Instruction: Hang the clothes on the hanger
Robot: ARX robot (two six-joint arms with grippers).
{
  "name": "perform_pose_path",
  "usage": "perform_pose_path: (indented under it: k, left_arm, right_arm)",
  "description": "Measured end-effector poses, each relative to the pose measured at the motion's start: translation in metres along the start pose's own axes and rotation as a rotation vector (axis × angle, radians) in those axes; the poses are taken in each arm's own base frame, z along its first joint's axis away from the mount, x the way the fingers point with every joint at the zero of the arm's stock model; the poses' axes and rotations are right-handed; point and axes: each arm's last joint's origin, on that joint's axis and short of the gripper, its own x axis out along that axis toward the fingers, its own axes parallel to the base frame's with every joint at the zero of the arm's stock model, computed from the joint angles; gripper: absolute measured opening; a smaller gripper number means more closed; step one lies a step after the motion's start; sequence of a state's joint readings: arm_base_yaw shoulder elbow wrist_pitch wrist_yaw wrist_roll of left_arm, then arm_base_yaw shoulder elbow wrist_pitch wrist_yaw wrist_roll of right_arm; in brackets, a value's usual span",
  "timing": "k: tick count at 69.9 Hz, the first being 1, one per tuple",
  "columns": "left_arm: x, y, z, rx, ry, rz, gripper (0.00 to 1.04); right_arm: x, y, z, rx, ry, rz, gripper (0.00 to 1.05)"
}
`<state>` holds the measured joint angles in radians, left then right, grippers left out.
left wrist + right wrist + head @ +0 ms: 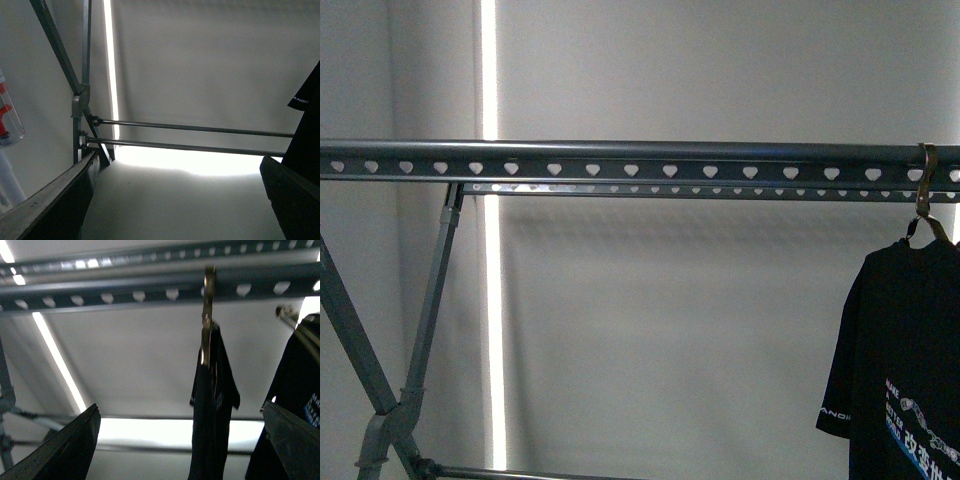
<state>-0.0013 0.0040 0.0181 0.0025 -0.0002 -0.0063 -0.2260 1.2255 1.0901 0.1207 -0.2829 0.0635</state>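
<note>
Front view: the T-shirt (895, 360) hangs by a metal hook (926, 190) from the rack (620, 160) rail's right end. Left wrist view: left claw (175, 200) spread open, empty, near the legs. Right wrist view: right claw (180, 450) open, empty, in front of the hanging shirt.

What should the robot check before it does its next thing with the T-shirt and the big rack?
1. Hook over the rail: the small metal hanger sits over the grey rack rail. Ok.
2. Shirt hanging free: the black T-shirt hangs straight down below the rail. Ok.
3. Left gripper empty: its fingers stand apart with nothing between them. Ok.
4. Right gripper let go: its fingers stand apart and the shirt hangs beyond them, not between them. Ok.
5. Shirt sitting evenly on the hanger: its far shoulder is cut off at the front view's edge. Cannot tell.
6. Second dark garment clear of the right arm: cannot tell.
</note>
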Motion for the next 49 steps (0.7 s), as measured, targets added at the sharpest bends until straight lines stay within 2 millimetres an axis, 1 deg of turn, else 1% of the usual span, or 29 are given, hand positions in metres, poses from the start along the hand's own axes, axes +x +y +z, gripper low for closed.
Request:
perform_pose_path:
  k: [2,5,6,8,9,10,11,13,14,16,19,20,21,23,24,26,28,29,30,34,37,39,49]
  left_arm:
    - [0.000,0.000,0.000,0.000,0.000,0.000,0.98]
    - [0.000,0.000,0.000,0.000,0.000,0.000,0.98]
    - [0.000,0.000,0.000,0.000,0.000,0.000,0.98]
    - [0.000,0.000,0.000,0.000,0.000,0.000,0.98]
    - [0.000,0.000,0.000,0.000,0.000,0.000,0.98]
    - [0.000,0.000,0.000,0.000,0.000,0.000,0.98]
    - [0.000,0.000,0.000,0.000,0.000,0.000,0.98]
    - [0.000,0.000,0.000,0.000,0.000,0.000,0.98]
    - [0.000,0.000,0.000,0.000,0.000,0.000,0.98]
    - [0.000,0.000,0.000,0.000,0.000,0.000,0.98]
    - [0.000,0.000,0.000,0.000,0.000,0.000,0.98]
    - [0.000,0.000,0.000,0.000,0.000,0.000,0.98]
    - [0.000,0.000,0.000,0.000,0.000,0.000,0.98]
    - [0.000,0.000,0.000,0.000,0.000,0.000,0.98]
    - [0.000,0.000,0.000,0.000,0.000,0.000,0.98]
    - [0.000,0.000,0.000,0.000,0.000,0.000,0.98]
    - [0.000,0.000,0.000,0.000,0.000,0.000,0.98]
    - [0.000,0.000,0.000,0.000,0.000,0.000,0.98]
    - [0.000,0.000,0.000,0.000,0.000,0.000,0.98]
    - [0.000,0.000,0.000,0.000,0.000,0.000,0.98]
    - [0.000,0.000,0.000,0.000,-0.001,0.000,0.98]
    - [0.000,0.000,0.000,0.000,-0.001,0.000,0.98]
    - [0.000,0.000,0.000,0.000,0.000,0.000,0.98]
  right_arm:
    - [-0.020,0.005,-0.002,-0.006,-0.077,0.002,0.97]
    - [-0.041,0.011,-0.006,-0.014,-0.150,0.007,0.97]
    - [-0.051,0.014,-0.010,-0.018,-0.183,0.010,0.97]
    - [-0.062,0.017,-0.013,-0.010,-0.215,0.005,0.97]
    - [-0.071,0.020,-0.019,-0.001,-0.243,0.005,0.97]
    - [-0.076,0.022,-0.022,0.003,-0.256,0.004,0.97]
    - [-0.085,0.026,-0.028,0.005,-0.278,0.004,0.97]
    - [-0.094,0.029,-0.035,0.006,-0.297,-0.006,0.97]
    - [-0.103,0.032,-0.043,0.014,-0.304,-0.012,0.97]
    - [-0.110,0.035,-0.051,0.025,-0.308,-0.013,0.97]
    - [-0.127,0.042,-0.074,0.057,-0.319,-0.019,0.97]
    - [-0.131,0.043,-0.078,0.060,-0.323,-0.023,0.97]
    - [-0.136,0.046,-0.087,0.066,-0.326,-0.030,0.97]
    - [-0.142,0.048,-0.094,0.067,-0.324,-0.041,0.97]
    - [-0.146,0.050,-0.101,0.060,-0.294,-0.048,0.94]
    - [-0.150,0.052,-0.105,0.050,-0.263,-0.050,0.91]
    - [-0.160,0.054,-0.118,0.016,-0.170,-0.054,0.84]
    - [-0.161,0.054,-0.121,0.013,-0.150,-0.053,0.82]
    - [-0.164,0.054,-0.128,-0.004,-0.111,-0.053,0.79]
    - [-0.168,0.054,-0.145,-0.028,-0.037,-0.053,0.68]
    - [-0.168,0.053,-0.153,-0.040,-0.019,-0.058,0.61]
    - [-0.168,0.053,-0.159,-0.048,-0.012,-0.060,0.52]
    - [-0.168,0.052,-0.172,-0.060,-0.012,-0.059,0.28]
